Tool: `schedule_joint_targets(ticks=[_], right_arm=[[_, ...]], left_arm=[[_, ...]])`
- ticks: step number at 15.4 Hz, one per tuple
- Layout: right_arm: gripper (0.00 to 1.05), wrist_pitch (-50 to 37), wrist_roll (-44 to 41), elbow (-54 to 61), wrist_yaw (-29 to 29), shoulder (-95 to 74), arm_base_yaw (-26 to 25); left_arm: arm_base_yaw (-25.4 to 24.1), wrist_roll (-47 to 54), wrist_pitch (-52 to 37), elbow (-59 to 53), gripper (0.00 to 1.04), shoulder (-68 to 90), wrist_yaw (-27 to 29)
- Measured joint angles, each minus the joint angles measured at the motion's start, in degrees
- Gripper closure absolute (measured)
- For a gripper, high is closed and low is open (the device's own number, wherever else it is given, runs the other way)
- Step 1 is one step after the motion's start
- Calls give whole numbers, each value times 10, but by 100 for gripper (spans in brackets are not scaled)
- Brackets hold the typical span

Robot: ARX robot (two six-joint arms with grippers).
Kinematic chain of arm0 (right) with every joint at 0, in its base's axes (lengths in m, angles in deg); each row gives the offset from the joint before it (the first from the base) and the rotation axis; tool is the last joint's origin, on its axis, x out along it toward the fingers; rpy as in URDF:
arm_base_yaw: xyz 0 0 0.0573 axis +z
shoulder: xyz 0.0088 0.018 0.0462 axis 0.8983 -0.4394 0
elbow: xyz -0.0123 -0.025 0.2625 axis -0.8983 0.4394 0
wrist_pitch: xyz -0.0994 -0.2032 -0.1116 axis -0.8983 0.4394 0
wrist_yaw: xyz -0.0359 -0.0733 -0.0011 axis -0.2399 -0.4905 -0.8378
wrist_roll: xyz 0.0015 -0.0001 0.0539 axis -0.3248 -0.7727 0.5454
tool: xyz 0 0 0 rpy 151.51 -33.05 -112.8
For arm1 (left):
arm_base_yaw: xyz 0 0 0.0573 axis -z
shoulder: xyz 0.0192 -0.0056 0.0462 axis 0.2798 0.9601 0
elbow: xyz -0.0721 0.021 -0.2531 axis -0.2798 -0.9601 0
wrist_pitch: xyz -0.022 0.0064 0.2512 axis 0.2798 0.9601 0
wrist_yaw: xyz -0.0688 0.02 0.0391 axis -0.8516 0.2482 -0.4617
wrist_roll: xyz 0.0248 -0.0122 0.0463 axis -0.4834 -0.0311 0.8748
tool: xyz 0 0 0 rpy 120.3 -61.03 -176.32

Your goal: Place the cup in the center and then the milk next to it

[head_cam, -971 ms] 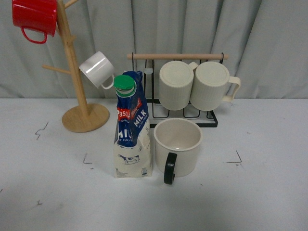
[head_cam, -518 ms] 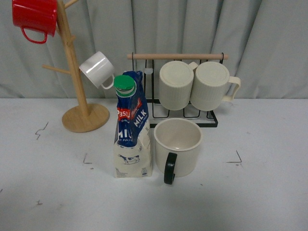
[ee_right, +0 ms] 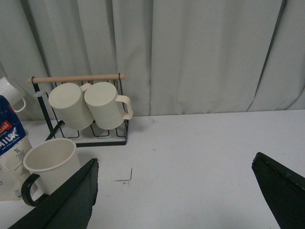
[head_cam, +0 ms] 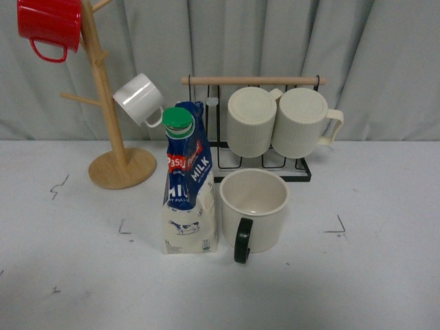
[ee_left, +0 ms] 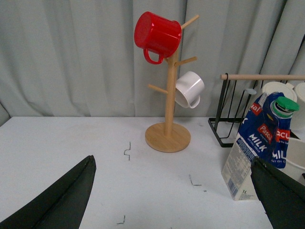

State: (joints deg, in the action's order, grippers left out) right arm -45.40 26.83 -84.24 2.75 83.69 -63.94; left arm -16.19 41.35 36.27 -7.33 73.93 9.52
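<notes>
The cup [head_cam: 253,209], a wide cream mug with a black handle turned toward me, stands upright in the middle of the table between the corner marks. The milk [head_cam: 188,182], a blue-and-white carton with a green cap, stands upright touching or almost touching the cup's left side. Neither arm shows in the front view. My left gripper [ee_left: 174,198] is open and empty, hovering left of the milk [ee_left: 259,145]. Over bare table to the right of the cup [ee_right: 50,164], my right gripper [ee_right: 176,198] is open and empty.
A wooden mug tree [head_cam: 113,137] at the back left carries a red mug [head_cam: 48,26] and a small white cup [head_cam: 139,100]. Behind the cup, a black wire rack [head_cam: 265,130] holds two ribbed cream mugs [head_cam: 278,122]. A grey curtain closes the back.
</notes>
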Motion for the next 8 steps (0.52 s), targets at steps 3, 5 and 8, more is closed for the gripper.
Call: schedule_joint_targets(ticks=[3, 5, 8], right_arm=[[7, 0, 0, 0, 0, 0, 0], [7, 0, 0, 0, 0, 0, 0], [7, 0, 0, 0, 0, 0, 0]], left_arm=[[0, 0, 0, 0, 7, 0, 0], [0, 0, 0, 0, 7, 0, 0], [0, 0, 0, 0, 7, 0, 0]])
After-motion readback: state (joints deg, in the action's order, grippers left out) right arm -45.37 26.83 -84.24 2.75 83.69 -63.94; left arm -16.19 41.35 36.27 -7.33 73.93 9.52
